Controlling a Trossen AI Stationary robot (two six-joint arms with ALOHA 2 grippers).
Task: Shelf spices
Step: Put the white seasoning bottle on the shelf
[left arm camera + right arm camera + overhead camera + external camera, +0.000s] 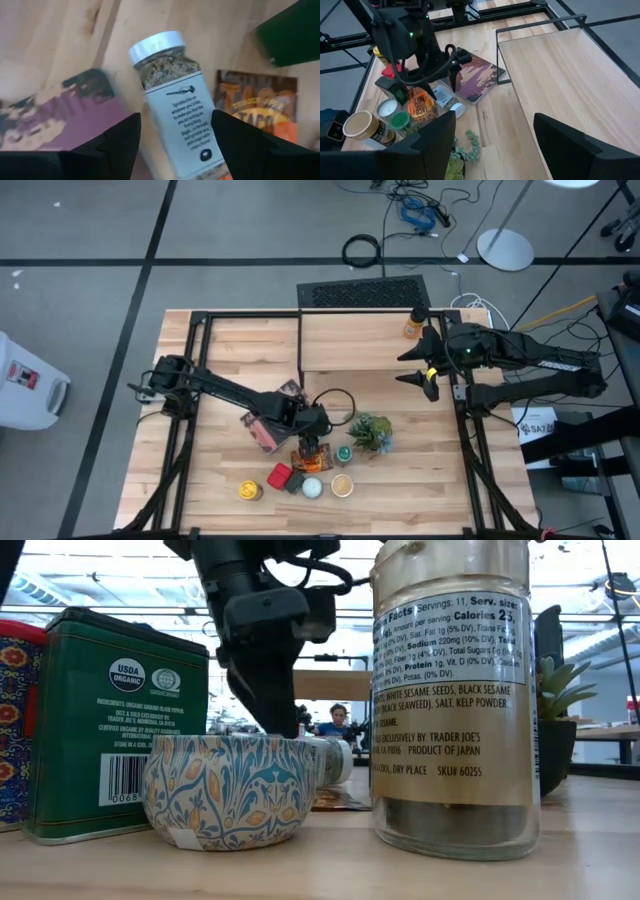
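The left gripper (175,145) hung with open fingers around a lying white-capped jar (175,105), just beside an orange packet (260,110) reading "TACO". Near that packet stood a "USDA ORGANIC" green tin (115,725) and a "TRADER JOE'S" sesame jar (452,690). The right gripper (422,367), open, waited over the shelf (370,340).

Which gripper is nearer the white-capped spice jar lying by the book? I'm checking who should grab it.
Left. The left gripper hangs right over the white-capped spice jar, open jaws on either side of it. The right gripper waits far off above the shelf.
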